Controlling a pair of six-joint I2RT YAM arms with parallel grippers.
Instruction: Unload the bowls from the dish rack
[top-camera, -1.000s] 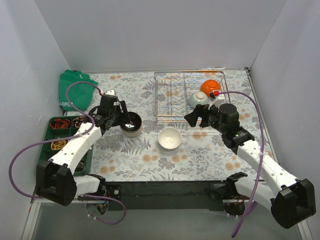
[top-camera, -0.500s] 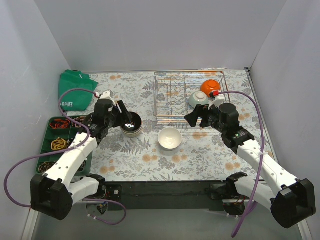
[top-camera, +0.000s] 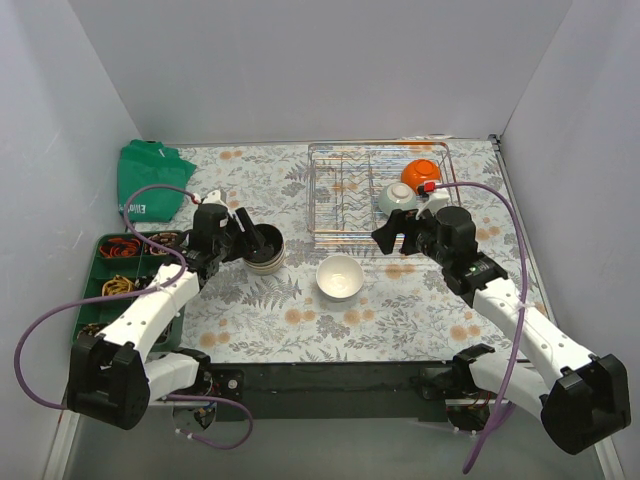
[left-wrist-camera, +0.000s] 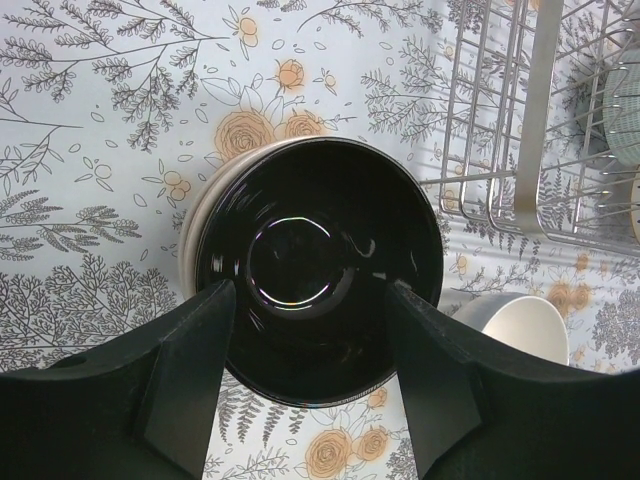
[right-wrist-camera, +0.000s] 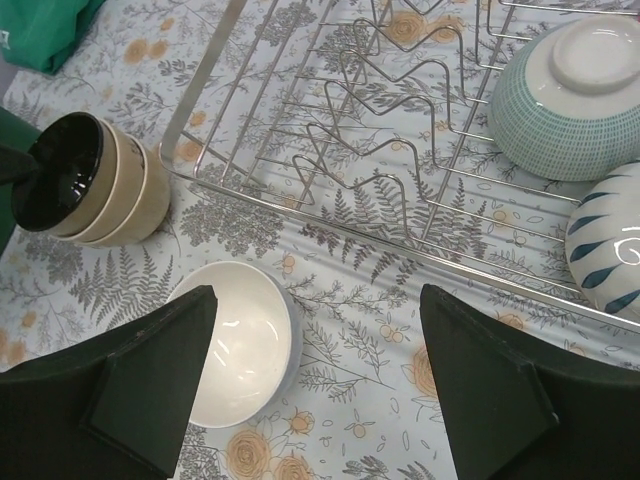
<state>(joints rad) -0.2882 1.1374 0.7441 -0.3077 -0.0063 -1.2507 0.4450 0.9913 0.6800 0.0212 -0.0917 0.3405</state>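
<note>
The silver wire dish rack (top-camera: 345, 190) stands at the back right and holds an orange bowl (top-camera: 420, 170), a pale teal bowl (top-camera: 398, 198) (right-wrist-camera: 565, 100) and a white blue-striped bowl (right-wrist-camera: 610, 240). A stack of beige bowls, the top one glossy black within (top-camera: 263, 250) (left-wrist-camera: 318, 270), stands on the table left of the rack. A white bowl (top-camera: 340, 277) (right-wrist-camera: 235, 340) stands upright in front of the rack. My left gripper (top-camera: 247, 240) (left-wrist-camera: 310, 290) is part open at the black bowl's near side. My right gripper (top-camera: 392, 236) (right-wrist-camera: 318, 300) is open and empty above the table between the white bowl and the rack.
A green compartment tray (top-camera: 95, 290) with small items sits at the left edge. A green cloth (top-camera: 150, 180) lies at the back left. Grey walls close in the table on three sides.
My left gripper has closed a little and is still at the black bowl; the bowl stays on the stack. My right arm has barely moved.
</note>
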